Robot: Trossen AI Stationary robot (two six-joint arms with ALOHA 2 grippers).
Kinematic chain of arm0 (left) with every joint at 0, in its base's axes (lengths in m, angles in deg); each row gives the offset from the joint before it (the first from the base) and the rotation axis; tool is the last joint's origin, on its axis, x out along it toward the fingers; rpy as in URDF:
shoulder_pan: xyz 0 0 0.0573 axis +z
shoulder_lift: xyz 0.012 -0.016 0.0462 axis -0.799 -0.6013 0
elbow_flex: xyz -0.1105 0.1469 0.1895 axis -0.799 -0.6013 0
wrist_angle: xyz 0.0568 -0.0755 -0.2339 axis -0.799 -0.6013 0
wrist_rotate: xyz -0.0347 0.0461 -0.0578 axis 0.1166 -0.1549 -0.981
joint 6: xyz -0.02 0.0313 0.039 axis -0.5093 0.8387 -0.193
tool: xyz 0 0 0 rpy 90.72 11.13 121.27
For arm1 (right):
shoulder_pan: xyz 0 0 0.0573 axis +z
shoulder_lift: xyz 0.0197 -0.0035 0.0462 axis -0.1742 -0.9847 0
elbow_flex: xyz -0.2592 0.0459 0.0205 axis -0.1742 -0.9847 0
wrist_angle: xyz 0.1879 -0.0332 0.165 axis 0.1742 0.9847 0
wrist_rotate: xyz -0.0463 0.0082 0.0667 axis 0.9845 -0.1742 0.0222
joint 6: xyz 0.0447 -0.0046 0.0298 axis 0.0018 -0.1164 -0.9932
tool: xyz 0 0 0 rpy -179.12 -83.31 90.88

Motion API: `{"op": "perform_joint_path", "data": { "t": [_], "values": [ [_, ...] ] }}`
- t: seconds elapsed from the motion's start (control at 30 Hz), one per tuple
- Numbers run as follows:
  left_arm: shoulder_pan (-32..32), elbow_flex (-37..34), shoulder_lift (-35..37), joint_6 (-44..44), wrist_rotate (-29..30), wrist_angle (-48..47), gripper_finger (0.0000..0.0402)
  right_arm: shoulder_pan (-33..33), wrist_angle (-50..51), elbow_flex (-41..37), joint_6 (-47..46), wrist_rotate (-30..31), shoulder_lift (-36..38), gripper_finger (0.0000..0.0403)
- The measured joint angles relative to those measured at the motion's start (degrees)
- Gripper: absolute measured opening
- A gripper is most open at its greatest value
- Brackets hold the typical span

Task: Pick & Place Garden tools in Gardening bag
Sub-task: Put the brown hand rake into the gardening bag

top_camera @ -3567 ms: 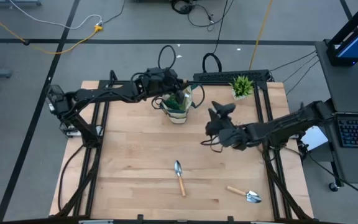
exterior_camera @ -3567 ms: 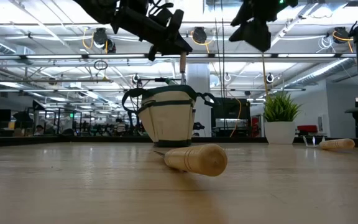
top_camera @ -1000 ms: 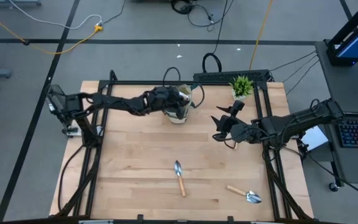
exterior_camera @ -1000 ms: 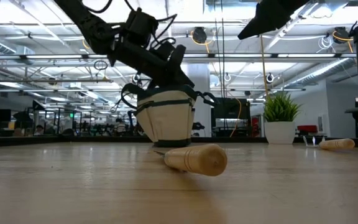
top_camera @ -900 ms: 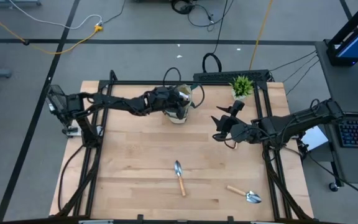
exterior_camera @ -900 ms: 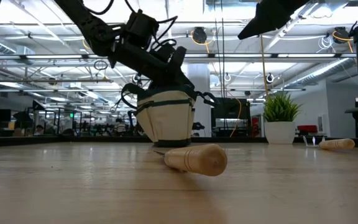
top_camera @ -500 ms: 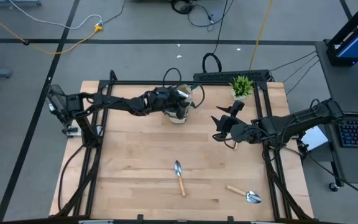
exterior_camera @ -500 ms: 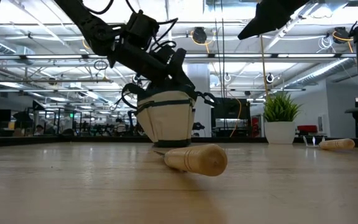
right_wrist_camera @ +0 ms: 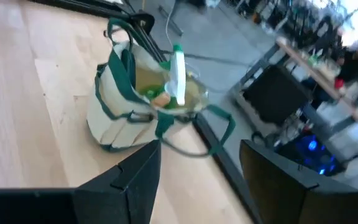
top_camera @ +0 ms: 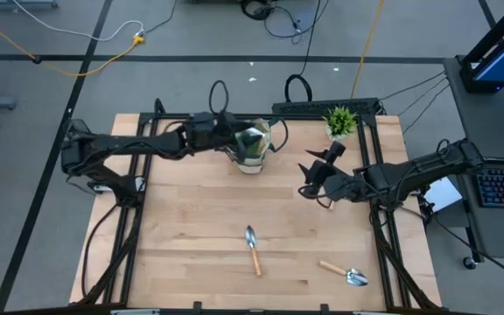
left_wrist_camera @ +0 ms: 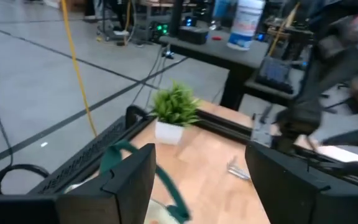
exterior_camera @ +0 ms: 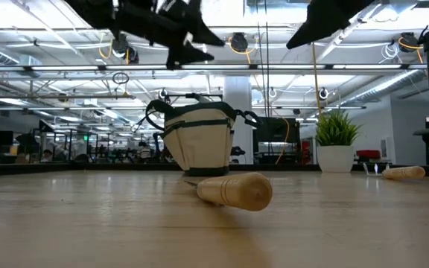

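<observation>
The gardening bag (top_camera: 252, 147), beige with a dark green band, stands on its base at the table's far middle. A pale tool end (right_wrist_camera: 178, 70) sticks up out of its mouth. My left gripper (top_camera: 228, 134) hangs open and empty right over the bag and well above it (exterior_camera: 187, 41). My right gripper (top_camera: 305, 179) waits open to the bag's right, up in the air. Two wooden-handled trowels lie flat on the table: one (top_camera: 252, 248) near the middle, one (top_camera: 346, 274) near the front right.
A small potted green plant (top_camera: 340, 121) stands at the far right, beside the black frame rail. The bag's dark loop handles (right_wrist_camera: 124, 46) stick up and out around its mouth. Bare wood lies between the bag and the trowels.
My left gripper has come up out of the bag's mouth and risen well above it, with nothing in it. The bag has stayed where it stood.
</observation>
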Motion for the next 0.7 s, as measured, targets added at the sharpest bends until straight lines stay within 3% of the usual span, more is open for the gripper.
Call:
{"op": "perform_joint_path", "data": {
  "t": [0.2, 0.43, 0.7],
  "values": [
    [-2.3, 0.0, 7.3, -0.1, -0.1, -9.8, 0.0257, -0.3, 12.1, 0.5, -18.5, -1.6, 0.1, 0.021],
    [-3.3, 0.0, 13.0, -1.3, -0.2, -18.4, 0.0257, -4.9, 33.3, 3.4, -39.1, -18.0, 0.2, 0.0211],
    [-3.3, 0.0, 15.3, 0.0, -0.2, -22.1, 0.0257, -10.9, 45.8, 3.5, -54.6, -35.0, 0.2, 0.0211]
  ]
}}
